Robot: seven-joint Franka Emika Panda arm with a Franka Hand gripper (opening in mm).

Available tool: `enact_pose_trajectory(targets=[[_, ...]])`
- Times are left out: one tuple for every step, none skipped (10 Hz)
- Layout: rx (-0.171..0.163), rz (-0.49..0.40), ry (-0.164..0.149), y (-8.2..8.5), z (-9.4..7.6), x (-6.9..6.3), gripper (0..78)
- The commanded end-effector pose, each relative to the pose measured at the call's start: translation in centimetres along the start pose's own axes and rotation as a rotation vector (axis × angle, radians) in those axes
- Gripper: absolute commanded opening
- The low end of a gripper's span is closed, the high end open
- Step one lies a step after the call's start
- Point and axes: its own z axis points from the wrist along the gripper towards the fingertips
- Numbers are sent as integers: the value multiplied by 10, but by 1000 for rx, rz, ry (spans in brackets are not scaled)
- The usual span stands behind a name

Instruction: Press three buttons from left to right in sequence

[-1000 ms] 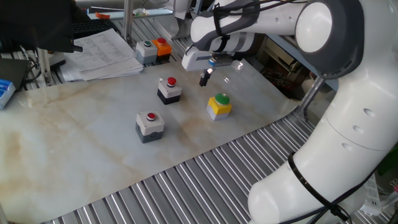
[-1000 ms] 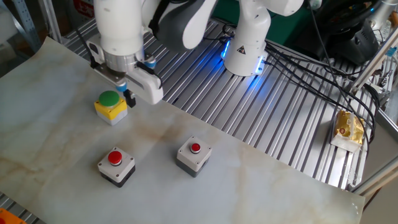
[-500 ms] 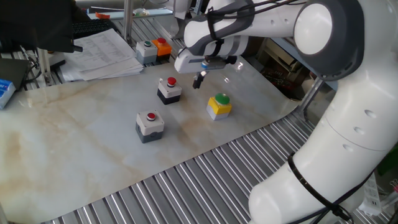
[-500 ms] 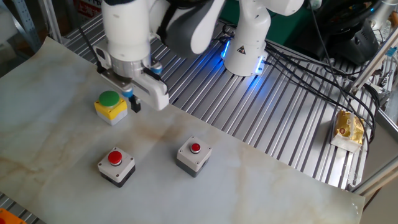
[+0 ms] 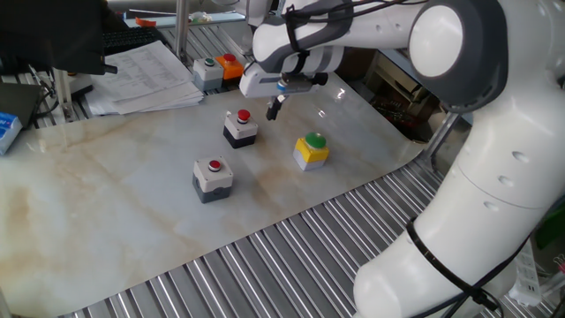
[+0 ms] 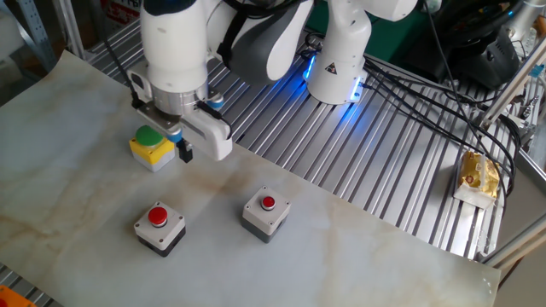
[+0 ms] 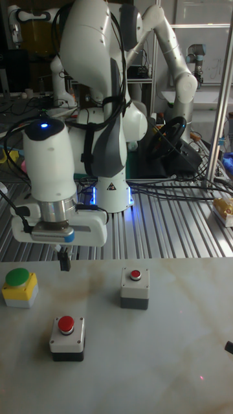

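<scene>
Those three buttons look like rigid plastic boxes, light enough to skid on the smooth marble sheet (image 5: pixel 106 203), so each wants a straight-down poke on its cap, no grasp. The yellow box with the green dome (image 7: pixel 19 286) sits at the tall view's left edge, the red-button box (image 7: pixel 67 337) lower centre-left, the other red-button box (image 7: pixel 134 288) mid-frame. The gripper (image 7: pixel 63 261) hangs above the sheet touching nothing; its jaws are shut

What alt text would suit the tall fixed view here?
A white robot arm's gripper hangs above a marble-patterned table holding a yellow box with a green button and two grey boxes with red buttons.
</scene>
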Motion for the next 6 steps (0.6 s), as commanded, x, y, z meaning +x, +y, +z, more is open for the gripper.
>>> enact_pose_trajectory(targets=[[1,3,-3,6,-3,-12,0],[1,5,-3,8,-4,-16,0],[1,5,-3,9,-4,-18,0],[1,4,-4,10,-3,-19,0],[1,5,-6,11,-2,-20,0],[1,7,-9,13,-1,-21,0]])
